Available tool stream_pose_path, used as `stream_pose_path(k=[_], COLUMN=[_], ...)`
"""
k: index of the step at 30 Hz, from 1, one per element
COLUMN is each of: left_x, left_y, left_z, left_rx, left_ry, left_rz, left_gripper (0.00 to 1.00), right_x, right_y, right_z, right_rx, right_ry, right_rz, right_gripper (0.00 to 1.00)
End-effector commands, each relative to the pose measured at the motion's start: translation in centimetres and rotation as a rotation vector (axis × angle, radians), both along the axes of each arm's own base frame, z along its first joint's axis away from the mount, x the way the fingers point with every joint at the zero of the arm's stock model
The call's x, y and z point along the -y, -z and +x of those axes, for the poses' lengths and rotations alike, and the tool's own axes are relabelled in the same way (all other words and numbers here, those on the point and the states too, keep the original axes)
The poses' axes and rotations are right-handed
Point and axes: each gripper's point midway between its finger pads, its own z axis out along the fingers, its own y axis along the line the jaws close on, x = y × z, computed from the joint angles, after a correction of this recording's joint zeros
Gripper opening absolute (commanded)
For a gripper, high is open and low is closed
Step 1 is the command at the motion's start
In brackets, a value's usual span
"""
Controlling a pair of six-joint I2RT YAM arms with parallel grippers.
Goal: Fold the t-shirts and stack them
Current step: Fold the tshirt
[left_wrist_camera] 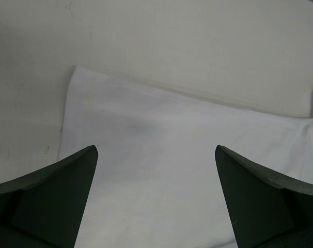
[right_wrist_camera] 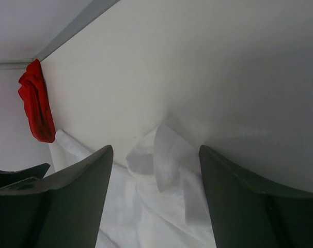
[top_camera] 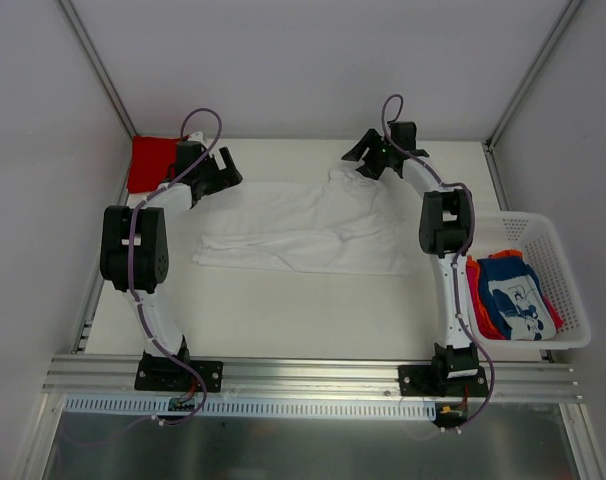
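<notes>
The white t-shirt (top_camera: 303, 230) lies spread on the middle of the table (top_camera: 283, 310), with its long side going from left to right and some wrinkles at its far right part. The left gripper (top_camera: 223, 172) hangs over the far left end of this shirt. In the left wrist view its two fingers (left_wrist_camera: 53, 201) stand wide apart with only flat white cloth (left_wrist_camera: 167, 155) under them, and they hold nothing. The right gripper (top_camera: 365, 158) is at the far right end of the same shirt, close to the back edge of the table. In the right wrist view its jaws are also apart, and a small raised fold of the white cloth (right_wrist_camera: 169, 165) stands between them. I see no finger pressing on this fold, so it is not gripped. The red t-shirt (top_camera: 151, 163) lies folded in the far left corner of the table, just beside the left arm and apart from the white shirt; the right wrist view shows it too (right_wrist_camera: 36, 103). At the right side stands a white mesh basket (top_camera: 531, 222). Inside it the blue t-shirt (top_camera: 513, 295) with white print lies on top of the orange-red t-shirt (top_camera: 481, 305).
</notes>
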Motion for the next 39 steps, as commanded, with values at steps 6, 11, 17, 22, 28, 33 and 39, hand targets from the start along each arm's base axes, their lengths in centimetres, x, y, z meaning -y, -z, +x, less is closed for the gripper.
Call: stream_pose_path(k=[6, 11, 17, 22, 28, 33, 39], left_x=[-0.9, -0.9, -0.3, 0.0, 0.3, 0.4, 0.4], left_y=[-2.3, -2.1, -2.3, -2.3, -2.4, -2.3, -2.0], left_z=[-0.2, -0.5, -0.6, -0.7, -0.6, -0.8, -0.7], left_rx=[0.06, 0.055, 0.061, 0.062, 0.07, 0.072, 0.074], left_ry=[-0.007, -0.003, 0.018, 0.028, 0.037, 0.042, 0.045], left_rz=[0.028, 0.031, 0.008, -0.008, -0.022, -0.025, -0.022], left_gripper=[0.99, 0.99, 0.99, 0.99, 0.99, 0.99, 0.99], right_x=[2.3, 4.4, 8.8, 12.1, 12.0, 10.5, 7.8], right_y=[1.3, 0.5, -2.8, -3.8, -3.8, -3.1, -1.4], right_z=[-1.8, -1.9, -2.5, -3.9, -5.4, -4.2, -2.7], right_rx=[-0.065, -0.055, -0.029, -0.062, -0.08, -0.074, -0.065], right_ry=[0.007, 0.02, 0.063, 0.111, 0.101, 0.076, 0.024], right_rz=[-0.085, -0.154, -0.286, -0.383, -0.399, -0.358, -0.299], right_gripper=[0.62, 0.92, 1.0, 0.99, 1.0, 0.99, 0.99])
